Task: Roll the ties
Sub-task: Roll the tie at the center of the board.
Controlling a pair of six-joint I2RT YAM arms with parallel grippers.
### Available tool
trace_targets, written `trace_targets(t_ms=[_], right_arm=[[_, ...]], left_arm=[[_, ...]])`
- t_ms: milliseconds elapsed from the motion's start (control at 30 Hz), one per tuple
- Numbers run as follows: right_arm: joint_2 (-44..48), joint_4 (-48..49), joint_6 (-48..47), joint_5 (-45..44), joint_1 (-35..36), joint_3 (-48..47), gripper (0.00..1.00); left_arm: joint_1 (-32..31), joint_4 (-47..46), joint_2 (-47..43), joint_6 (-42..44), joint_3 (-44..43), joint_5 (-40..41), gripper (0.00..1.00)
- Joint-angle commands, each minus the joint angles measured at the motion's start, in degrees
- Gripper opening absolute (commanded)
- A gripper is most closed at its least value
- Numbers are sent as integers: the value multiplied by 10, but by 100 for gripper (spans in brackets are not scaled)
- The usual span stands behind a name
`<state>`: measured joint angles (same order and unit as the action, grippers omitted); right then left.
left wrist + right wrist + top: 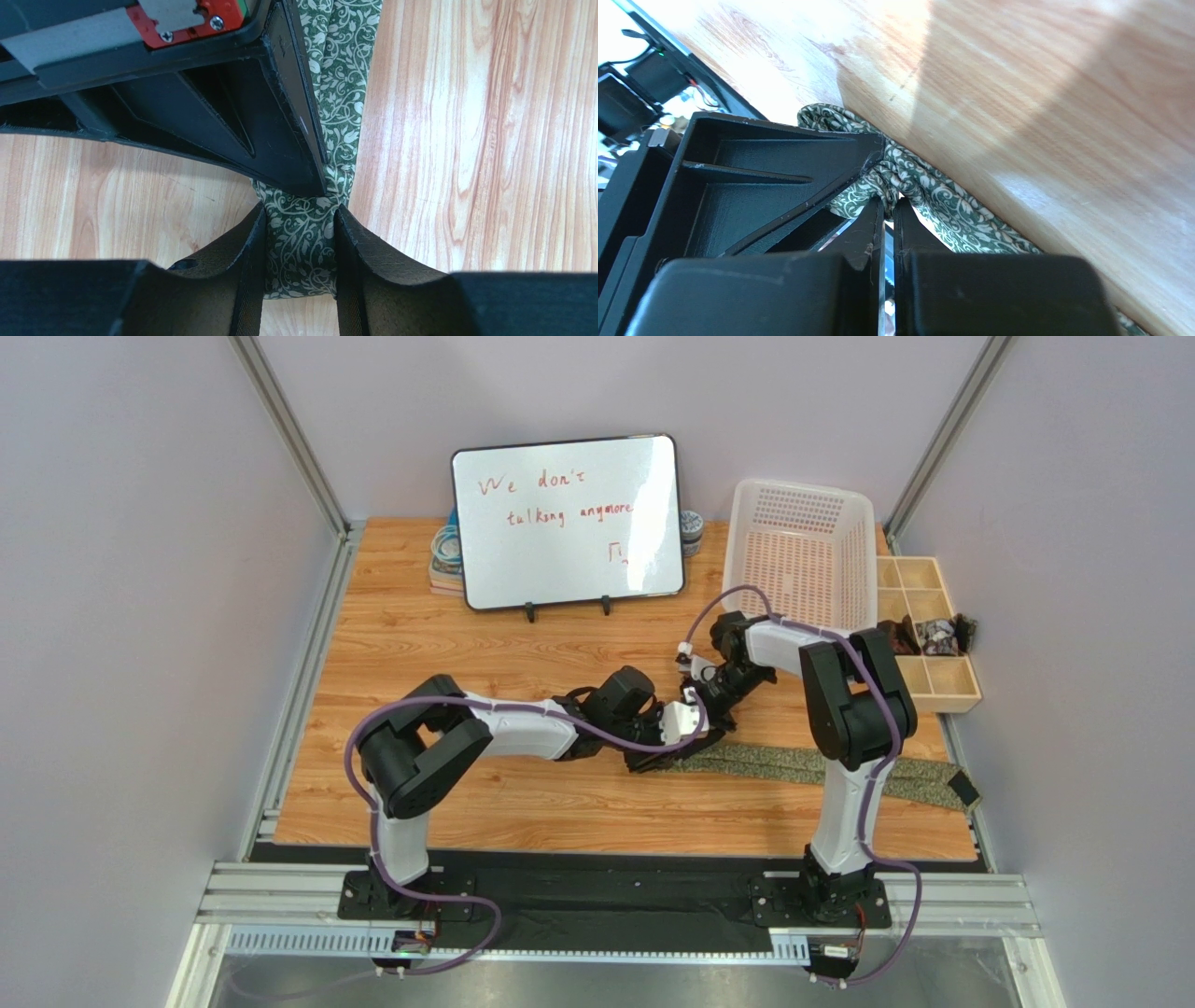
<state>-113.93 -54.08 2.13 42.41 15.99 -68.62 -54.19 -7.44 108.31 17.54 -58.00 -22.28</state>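
Note:
The tie [828, 765], olive green with a pale vine pattern, lies flat from the middle of the table to the right edge. Its left end is where both grippers meet. In the left wrist view the tie [337, 70] runs up between the fingers, and my left gripper [300, 224] is partly open, holding it across its width at the end. My right gripper [887, 201] is shut on a bunched fold of the tie [948, 203], right beside the left gripper [683, 728]. The right gripper [697, 697] comes in from behind. The tie's end is hidden under them in the top view.
A whiteboard [567, 520] with red writing stands at the back. A white basket [798, 553] sits back right. A wooden compartment tray [926, 623] holding dark items is beside it. The tie's far end hangs at the table's right edge [962, 787].

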Motion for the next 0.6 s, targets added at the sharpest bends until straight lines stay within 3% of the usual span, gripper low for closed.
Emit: trace_targets(t_ms=[0,133,267,567], right_arm=[[26,2,-36,-87,0,-16,0],[17,10,-42,-128,0,-15,0],[-6,35,-34,-155,0,-17,0],[-46,50,-40,-168,0,0,0]], left_arm=[[1,98,-21,30,6,28,34],[1,112,-25,34,8,30,29],[1,125,-33,37,8,27,33],[44,96,-80,19,35,-28,64]])
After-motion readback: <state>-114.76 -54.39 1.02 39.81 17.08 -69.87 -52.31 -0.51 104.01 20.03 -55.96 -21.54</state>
